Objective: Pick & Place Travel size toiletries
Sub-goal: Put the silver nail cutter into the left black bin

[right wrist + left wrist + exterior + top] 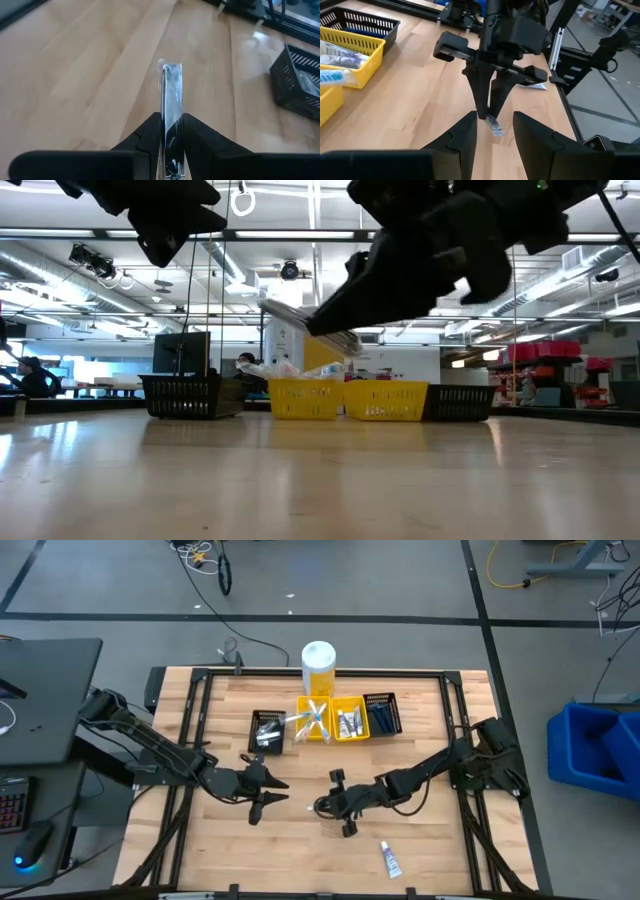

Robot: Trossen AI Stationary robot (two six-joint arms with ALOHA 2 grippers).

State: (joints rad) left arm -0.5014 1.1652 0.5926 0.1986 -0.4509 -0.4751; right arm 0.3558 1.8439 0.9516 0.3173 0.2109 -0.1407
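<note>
My right gripper [322, 806] hangs over the table's middle, shut on a slim silvery toiletry piece in a clear wrapper [172, 90]. The left wrist view also shows that piece [493, 126] below the right gripper's fingertips. My left gripper [268, 798] is open and hovers a short way to the left of it, its fingers [465, 137] pointing toward the right gripper and touching nothing. A white toothpaste tube [389, 860] lies flat on the wood nearer the near edge. More toiletries fill the bins at the far side. My right gripper pinches the wrapped silvery piece between its two fingers at its rear part [172, 125]. The piece lies along the fingers and its free end [171, 67] sticks out past the fingertips. The fingers slant down from the table's right. The piece [300, 315] is lifted clear of the table.
A row of small bins stands near the far edge: a black one [268, 730], two yellow ones [315, 720] [350, 720] and another black one [383, 712]. A tall white-and-yellow cylinder [318, 665] stands behind them. Bare wood stretches along the near half.
</note>
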